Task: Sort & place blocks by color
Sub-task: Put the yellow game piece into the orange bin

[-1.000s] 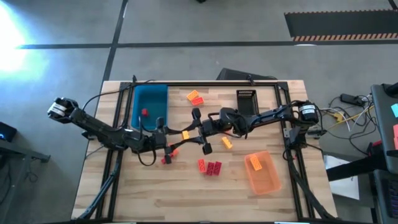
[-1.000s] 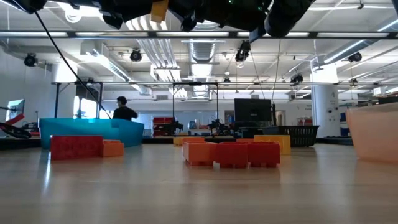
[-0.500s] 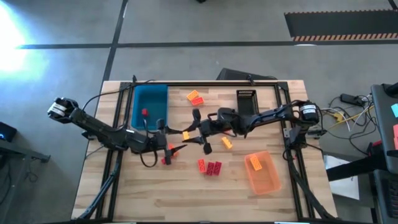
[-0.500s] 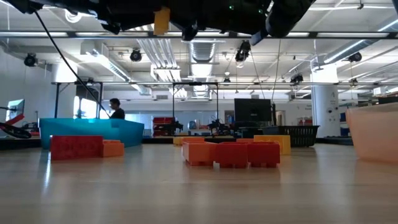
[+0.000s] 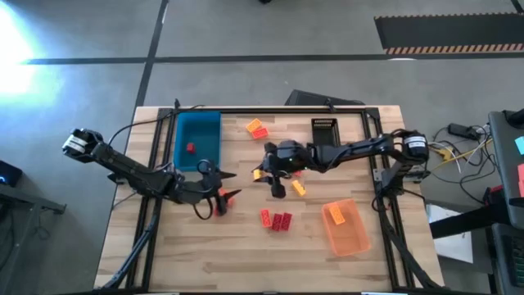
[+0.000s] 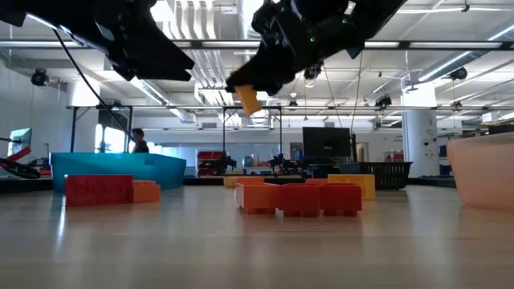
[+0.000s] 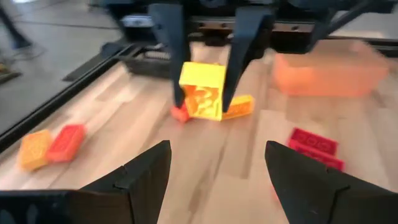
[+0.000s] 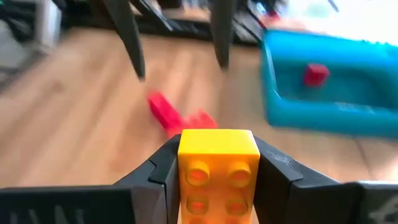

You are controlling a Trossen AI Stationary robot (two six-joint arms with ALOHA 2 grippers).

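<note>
— Over on the left of the table, what do we have?

— We have the blue tray (image 5: 199,139) with one red block (image 5: 190,148) in it, and the left gripper (image 5: 227,185) beside it, fingers spread and holding nothing, above a red block (image 5: 219,210) on the wood.

— And moving right?

— We see the right gripper (image 5: 260,174) clamped on a yellow block (image 5: 256,174), held off the table near the middle.

— Where does it belong?

— Probably the orange tray (image 5: 347,229), which already holds one orange-yellow block (image 5: 336,216). That tray lies right of the gripper and nearer the front edge, on the right arm's own side.
</note>
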